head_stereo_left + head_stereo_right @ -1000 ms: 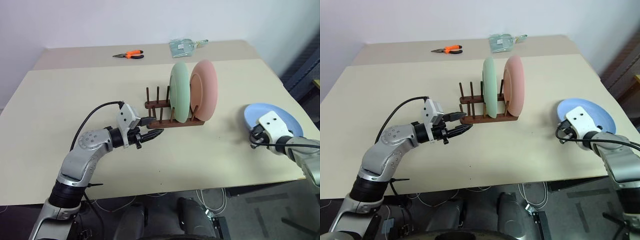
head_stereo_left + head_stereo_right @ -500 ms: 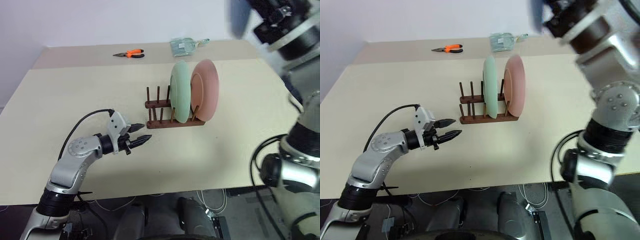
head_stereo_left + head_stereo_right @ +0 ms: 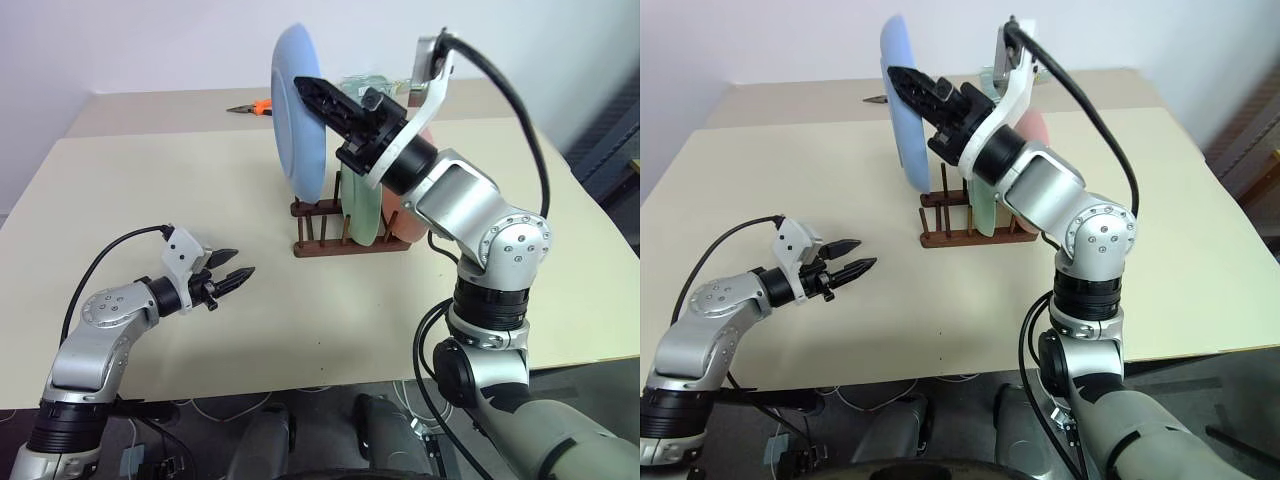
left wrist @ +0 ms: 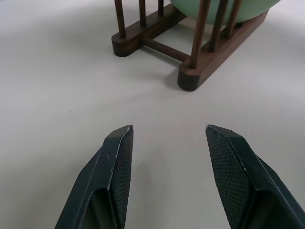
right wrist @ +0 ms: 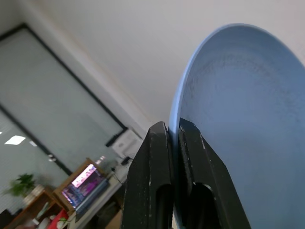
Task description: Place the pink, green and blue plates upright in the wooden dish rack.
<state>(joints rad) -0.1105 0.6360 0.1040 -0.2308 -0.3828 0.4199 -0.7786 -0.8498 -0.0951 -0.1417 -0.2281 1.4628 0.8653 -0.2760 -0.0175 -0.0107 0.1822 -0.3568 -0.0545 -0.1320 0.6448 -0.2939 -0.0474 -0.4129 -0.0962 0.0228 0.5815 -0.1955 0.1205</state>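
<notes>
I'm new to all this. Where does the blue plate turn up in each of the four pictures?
Left eye view: the blue plate is held on edge above the wooden rack, top centre.
Right eye view: same plate, top centre-left, above the rack.
Left wrist view: not in it; this picture has the rack and the green plate.
Right wrist view: large, its rim pinched between the right arm's fingers.
Shared landmark: the wooden rack.

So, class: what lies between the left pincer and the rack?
Nothing: bare tabletop separates the open left pincer from the rack, as the left wrist view shows.
</notes>
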